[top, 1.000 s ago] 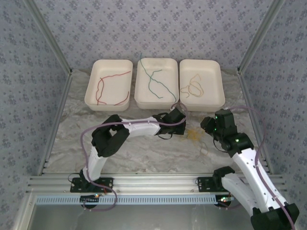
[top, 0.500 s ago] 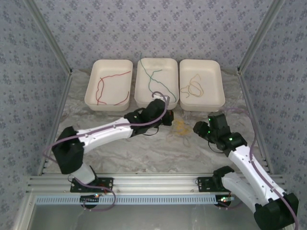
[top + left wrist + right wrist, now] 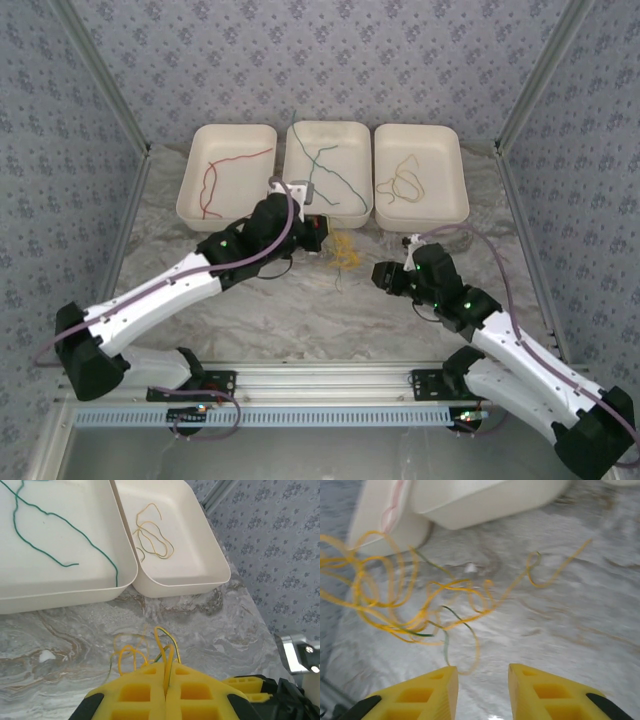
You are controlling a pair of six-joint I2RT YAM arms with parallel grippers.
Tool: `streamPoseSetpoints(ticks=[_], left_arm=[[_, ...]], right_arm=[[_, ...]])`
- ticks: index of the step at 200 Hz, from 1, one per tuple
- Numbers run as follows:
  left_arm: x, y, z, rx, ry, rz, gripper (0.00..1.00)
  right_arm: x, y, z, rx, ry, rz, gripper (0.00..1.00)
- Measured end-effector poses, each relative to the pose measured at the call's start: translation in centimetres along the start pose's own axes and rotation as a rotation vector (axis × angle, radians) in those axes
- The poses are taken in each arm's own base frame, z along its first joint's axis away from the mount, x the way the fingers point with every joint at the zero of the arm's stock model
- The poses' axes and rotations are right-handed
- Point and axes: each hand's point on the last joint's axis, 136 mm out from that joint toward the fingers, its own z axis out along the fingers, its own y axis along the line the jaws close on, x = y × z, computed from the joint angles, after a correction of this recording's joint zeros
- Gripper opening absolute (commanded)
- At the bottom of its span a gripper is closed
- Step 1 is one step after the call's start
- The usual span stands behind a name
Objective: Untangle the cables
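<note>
From above, we see the left tray (image 3: 225, 140), middle tray (image 3: 350, 135) and right tray (image 3: 440, 150) lined along the far edge of the table (image 3: 300, 310). The tangled cables (image 3: 343, 250) sit mid-table, just before the middle tray's near right corner, between the left gripper (image 3: 320, 233) and the right gripper (image 3: 384, 275).

Through the left wrist camera, we find the left gripper (image 3: 166, 669) with its jaws pressed together, pinching yellow and green cables (image 3: 162, 645) that loop out above the table (image 3: 225, 625). A green cable (image 3: 50, 517) lies in the middle tray (image 3: 60, 587).

Through the right wrist camera, the right gripper (image 3: 482, 677) stands narrowly parted, holding nothing, just short of the cables (image 3: 420, 615).
</note>
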Motion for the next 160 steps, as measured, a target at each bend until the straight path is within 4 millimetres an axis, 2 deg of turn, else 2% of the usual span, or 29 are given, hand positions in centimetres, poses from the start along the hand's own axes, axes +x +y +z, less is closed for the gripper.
streamPoseSetpoints(ticks=[23,54,97,127,160], left_arm=[[-0.3,0.1,-1.0,0.008,0.001,0.030,0.00],[0.2,0.0,-1.4,0.028,0.029,0.073,0.00],[0.1,-0.8,-2.7,0.080,0.033,0.107,0.00],[0.6,-0.5,-2.9,0.086,0.041,0.116,0.00],[1.0,-0.2,-2.8,0.083,0.053,0.117,0.00]], right_arm=[[-0.3,3.3,-0.4,-0.115,-0.035,-0.105,0.33],[-1.7,5.6,-0.5,-0.172,-0.077,-0.157,0.35],[-4.4,9.5,1.0,-0.234,-0.077,-0.167,0.37],[-5.0,10.7,2.0,-0.259,-0.063,-0.151,0.36],[-5.8,11.6,3.0,-0.264,-0.050,-0.131,0.28]])
